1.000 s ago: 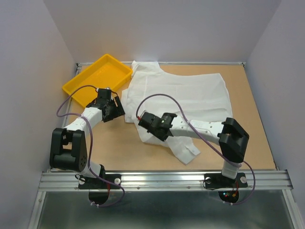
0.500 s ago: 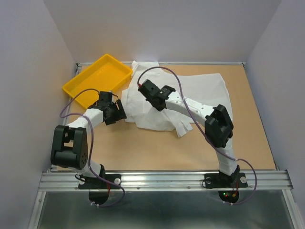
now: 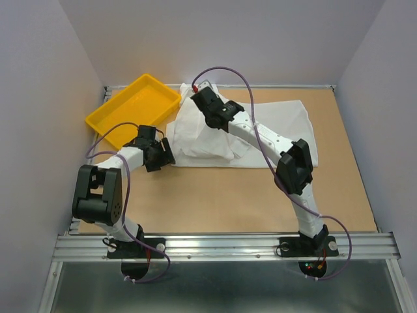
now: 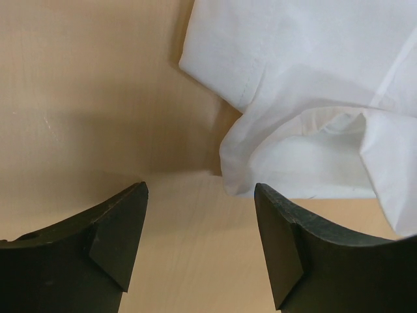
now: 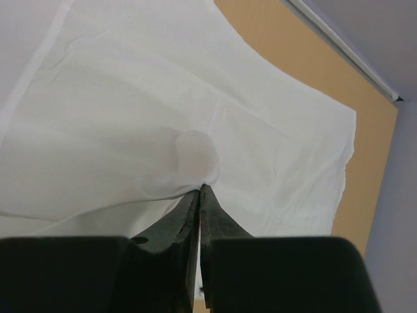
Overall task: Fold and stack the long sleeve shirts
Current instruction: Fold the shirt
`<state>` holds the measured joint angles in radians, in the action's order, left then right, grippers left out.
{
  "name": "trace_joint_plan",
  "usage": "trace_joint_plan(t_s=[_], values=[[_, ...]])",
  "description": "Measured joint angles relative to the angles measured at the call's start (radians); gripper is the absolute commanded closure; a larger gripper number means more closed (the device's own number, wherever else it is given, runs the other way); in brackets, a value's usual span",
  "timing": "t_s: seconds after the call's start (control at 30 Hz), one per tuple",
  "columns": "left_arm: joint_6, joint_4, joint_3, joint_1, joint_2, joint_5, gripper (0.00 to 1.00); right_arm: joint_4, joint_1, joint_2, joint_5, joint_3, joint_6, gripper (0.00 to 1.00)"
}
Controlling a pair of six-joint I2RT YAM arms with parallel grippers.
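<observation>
Tan table (image 3: 215, 195) carries the white shirt (image 3: 280, 127) at far centre, beside the yellow tray (image 3: 133, 104). Within the last second the right gripper (image 5: 201, 189), clamped on a fabric pinch, has carried the near hem far-left, laying one fold; the left gripper (image 4: 201, 190) waits agape at the shirt's near-left edge. Collar and sleeves cannot be made out.

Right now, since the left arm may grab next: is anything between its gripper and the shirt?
Nothing visible. The left gripper hangs open over bare table, with the shirt and its folded edge just ahead of it. The yellow tray sits off to the other side, out of that path.
</observation>
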<state>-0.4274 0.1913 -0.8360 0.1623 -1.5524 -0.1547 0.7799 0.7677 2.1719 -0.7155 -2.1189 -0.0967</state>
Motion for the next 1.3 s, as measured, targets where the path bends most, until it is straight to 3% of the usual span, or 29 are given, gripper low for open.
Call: trace_joint_plan(t_s=[0.4, 0.83, 1.07, 1.1, 1.3], values=[[-0.010, -0.031, -0.025, 0.002, -0.035, -0.018, 0.26, -0.086, 0.002, 0.095, -0.017, -0.007, -0.047, 0.88], [-0.042, -0.101, 0.006, 0.026, -0.046, -0.013, 0.53, -0.144, 0.006, 0.100, -0.010, -0.058, -0.076, 0.86], [-0.055, -0.135, 0.042, 0.040, -0.027, 0.016, 0.59, -0.185, 0.006, 0.127, -0.011, -0.105, -0.088, 0.82], [-0.057, -0.139, 0.046, 0.041, -0.024, 0.021, 0.63, -0.198, 0.006, 0.130, -0.011, -0.111, -0.092, 0.81], [-0.061, -0.148, 0.061, 0.045, -0.016, 0.038, 0.65, -0.259, 0.005, 0.150, -0.040, -0.141, -0.102, 0.77]])
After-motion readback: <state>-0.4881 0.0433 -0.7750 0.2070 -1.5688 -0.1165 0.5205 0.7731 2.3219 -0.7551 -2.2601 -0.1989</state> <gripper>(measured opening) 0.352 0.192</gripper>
